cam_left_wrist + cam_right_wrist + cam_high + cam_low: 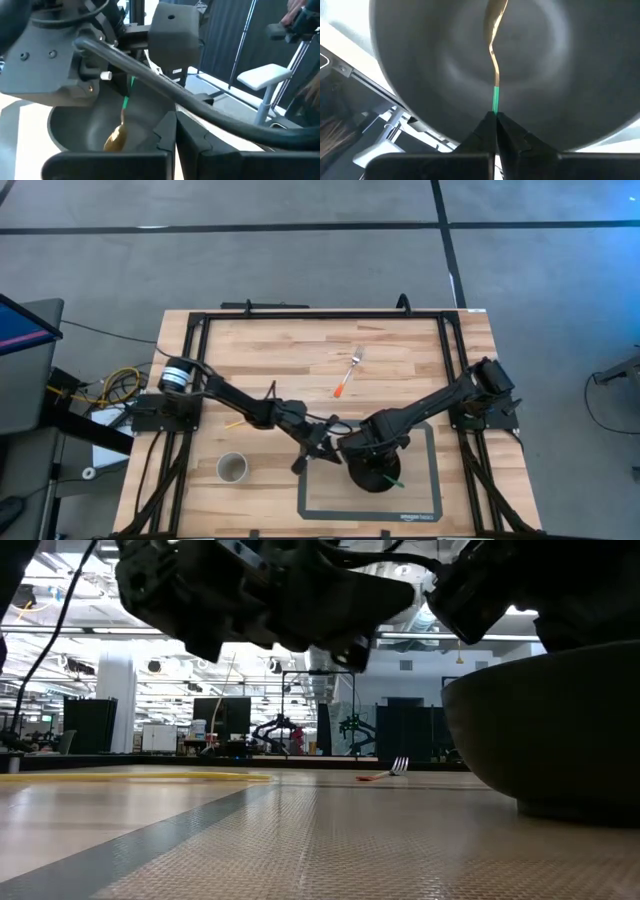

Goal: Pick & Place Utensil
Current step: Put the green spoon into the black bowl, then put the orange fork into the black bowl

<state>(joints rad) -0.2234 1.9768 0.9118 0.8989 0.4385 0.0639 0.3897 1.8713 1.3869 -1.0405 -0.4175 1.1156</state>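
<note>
A gold spoon with a green handle (pixel 494 60) stands tilted in a dark bowl (pixel 555 75), which sits on a grey mat (pixel 420 500). My right gripper (pixel 495 116) hangs over the bowl (pixel 378 475), shut on the spoon's handle. The left wrist view shows the spoon (pixel 120 130) with its gold end low in the bowl (pixel 80 125). My left gripper (pixel 175 137) is shut and holds nothing, just left of the bowl near its rim (pixel 322 448). I cannot tell whether it touches the bowl. A fork with an orange handle (pixel 350 370) lies flat on the far part of the table. My right gripper pinches the spoon's green handle (pixel 495 102) between its two fingertips. It comes from above, pointing down into the bowl. The spoon hangs tilted below the fingers, its gold end (pixel 114 141) down by the bowl's inner wall.
A small cup (pixel 232 468) stands near the table's near left corner, and a thin yellow piece (pixel 235 423) lies beside the left arm. In the low view the fork (pixel 385 773) shows far off and the bowl (pixel 550 730) fills the right. The wooden top around the fork is bare.
</note>
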